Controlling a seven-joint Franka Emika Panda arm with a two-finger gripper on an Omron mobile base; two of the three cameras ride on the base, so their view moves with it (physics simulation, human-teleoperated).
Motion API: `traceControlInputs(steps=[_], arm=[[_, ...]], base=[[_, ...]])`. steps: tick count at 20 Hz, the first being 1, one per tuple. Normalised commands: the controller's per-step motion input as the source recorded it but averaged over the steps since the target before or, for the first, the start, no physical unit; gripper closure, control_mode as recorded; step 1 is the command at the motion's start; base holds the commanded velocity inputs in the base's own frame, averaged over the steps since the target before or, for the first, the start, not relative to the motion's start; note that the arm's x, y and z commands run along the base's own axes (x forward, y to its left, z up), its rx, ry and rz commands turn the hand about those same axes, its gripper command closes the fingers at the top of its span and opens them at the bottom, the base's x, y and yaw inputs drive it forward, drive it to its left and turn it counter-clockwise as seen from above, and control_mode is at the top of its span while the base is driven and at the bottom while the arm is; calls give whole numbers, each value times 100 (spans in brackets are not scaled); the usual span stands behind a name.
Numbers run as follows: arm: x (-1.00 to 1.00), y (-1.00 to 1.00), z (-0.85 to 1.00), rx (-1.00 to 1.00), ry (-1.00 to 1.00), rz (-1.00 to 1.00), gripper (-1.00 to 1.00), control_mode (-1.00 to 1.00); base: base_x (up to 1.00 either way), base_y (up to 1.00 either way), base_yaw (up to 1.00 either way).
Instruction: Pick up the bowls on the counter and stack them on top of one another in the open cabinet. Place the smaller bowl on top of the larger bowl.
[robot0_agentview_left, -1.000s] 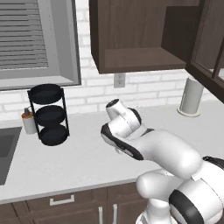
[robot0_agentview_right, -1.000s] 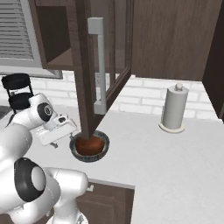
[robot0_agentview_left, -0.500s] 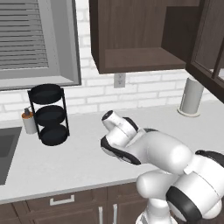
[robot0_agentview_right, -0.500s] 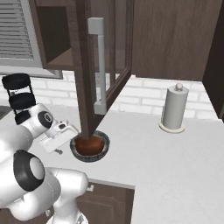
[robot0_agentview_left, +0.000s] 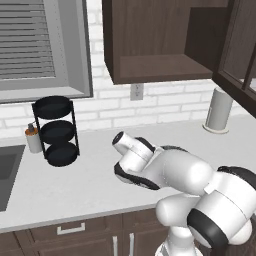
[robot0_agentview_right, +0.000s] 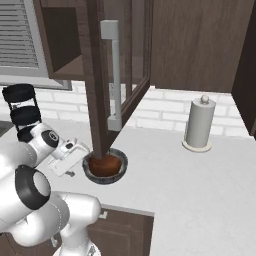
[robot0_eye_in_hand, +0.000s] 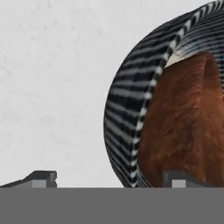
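Observation:
The small reddish-brown bowl (robot0_agentview_right: 106, 165) sits inside the wider dark grey bowl (robot0_agentview_right: 120, 172) on the white counter (robot0_agentview_right: 190, 185), just below the open cabinet door's edge. My gripper (robot0_agentview_right: 74, 169) hangs low just left of the bowls. In the hand view it is open (robot0_eye_in_hand: 111, 180): the grey bowl's striped outer wall (robot0_eye_in_hand: 127, 113) and the brown bowl (robot0_eye_in_hand: 183, 127) fill the right side, and the grey bowl's near rim lies between the fingertips. The open cabinet (robot0_agentview_left: 160, 65) hangs above with a bare wooden shelf. In the left base view my arm hides the bowls.
A paper towel roll (robot0_agentview_right: 199, 125) stands at the back right of the counter. A black three-tier rack (robot0_agentview_left: 55, 131) and a small bottle (robot0_agentview_left: 33, 139) stand at the back left, next to a sink (robot0_agentview_left: 6, 170). The glass-paned door (robot0_agentview_right: 116, 75) swings out above the bowls.
My hand has sunk lower toward the counter beside the bowls. The bowls have shifted slightly to the right.

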Motion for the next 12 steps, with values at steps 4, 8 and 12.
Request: traceControlInputs(steps=[4, 8, 12], arm=[[-4, -6, 11, 0, -13, 0, -100, -100], [0, -1, 0, -3, -17, 0, -100, -100], [6, 0, -2, -2, -10, 0, -100, -100]], base=[[0, 0, 0], [0, 0, 0], [0, 0, 0]])
